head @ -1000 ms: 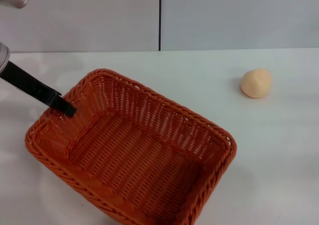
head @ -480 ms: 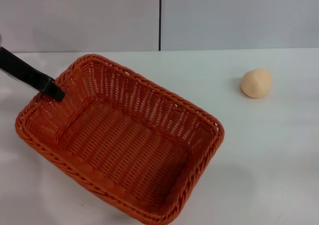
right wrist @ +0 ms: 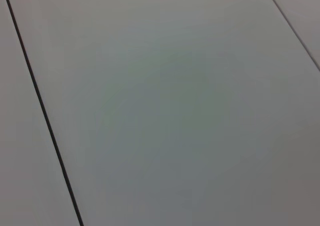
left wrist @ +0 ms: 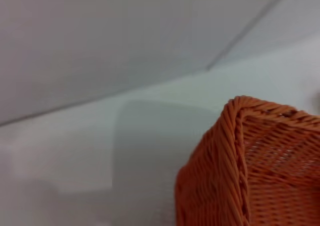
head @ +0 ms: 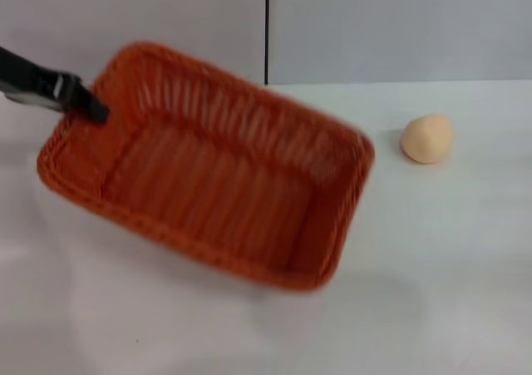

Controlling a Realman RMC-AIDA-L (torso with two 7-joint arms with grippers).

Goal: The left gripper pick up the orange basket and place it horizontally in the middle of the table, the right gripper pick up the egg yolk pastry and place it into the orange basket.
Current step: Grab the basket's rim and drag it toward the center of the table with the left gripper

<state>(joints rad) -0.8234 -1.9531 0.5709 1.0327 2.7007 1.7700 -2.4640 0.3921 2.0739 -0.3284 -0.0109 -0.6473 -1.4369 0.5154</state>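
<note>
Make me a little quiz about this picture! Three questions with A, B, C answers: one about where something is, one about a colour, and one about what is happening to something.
1. Where is the egg yolk pastry?
A. Inside the basket
B. On the table, on the robot's right of the basket
C. Held by a gripper

2. What colour is the basket?
A. Orange
B. Blue
C. Green

3. What is happening to the orange basket?
A. It lies upside down
B. It is full of pastries
C. The left gripper holds it by one short side of its rim

Answers:
1. B, the pastry sits alone on the white table, apart from the basket.
2. A, the woven sides show orange in both the head view and the left wrist view.
3. C, the black jaws are shut on the rim midway along the left short side, and the basket is empty and open side up.
</note>
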